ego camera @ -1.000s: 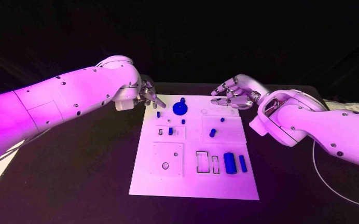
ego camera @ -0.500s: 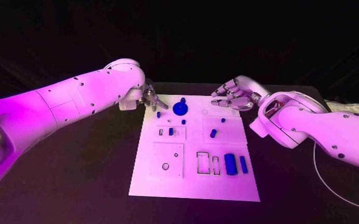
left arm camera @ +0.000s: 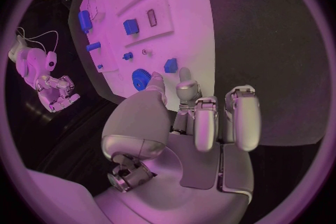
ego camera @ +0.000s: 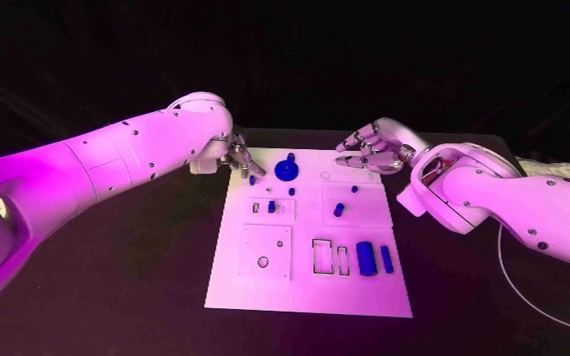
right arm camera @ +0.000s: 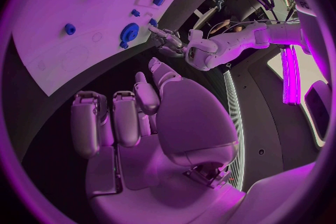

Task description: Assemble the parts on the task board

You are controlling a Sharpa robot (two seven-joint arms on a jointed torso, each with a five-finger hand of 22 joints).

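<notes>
We see the task board (ego camera: 311, 290) lying in the middle of the head view, a white plate on the black table (ego camera: 131, 306). Most of its recesses are empty. Near the lower right of the board, a rectangular slot stands beside a narrower one, and just right of them lie a wide blue block (ego camera: 366, 259) and a slim blue bar (ego camera: 386, 259). At the lower left a square panel (ego camera: 266, 253) carries an oval hole and a small round hole. In the middle row a small blue piece (ego camera: 271, 207) stands beside an empty framed recess, and a short blue peg (ego camera: 338, 209) lies tilted in the panel to its right. At the top of the board sits a blue gear (ego camera: 285, 171).

Our left hand (ego camera: 235, 158) hovers at the board's upper left corner, fingers pointing down beside a small blue stub (ego camera: 252, 180); we see nothing in its grasp. Our right hand (ego camera: 371, 152) hangs over the upper right corner, fingers loosely curled and apart, holding nothing.

The left wrist view adds what the head view hides: the fingertips (left arm camera: 185, 75) stand just short of a small blue part (left arm camera: 171, 65), with the gear (left arm camera: 142, 78) beside the thumb. The right wrist view shows the right hand's fingers (right arm camera: 112, 117) above bare dark table, well apart from the gear (right arm camera: 129, 31), and the left hand (right arm camera: 170, 42) reaching at the board's far edge.
</notes>
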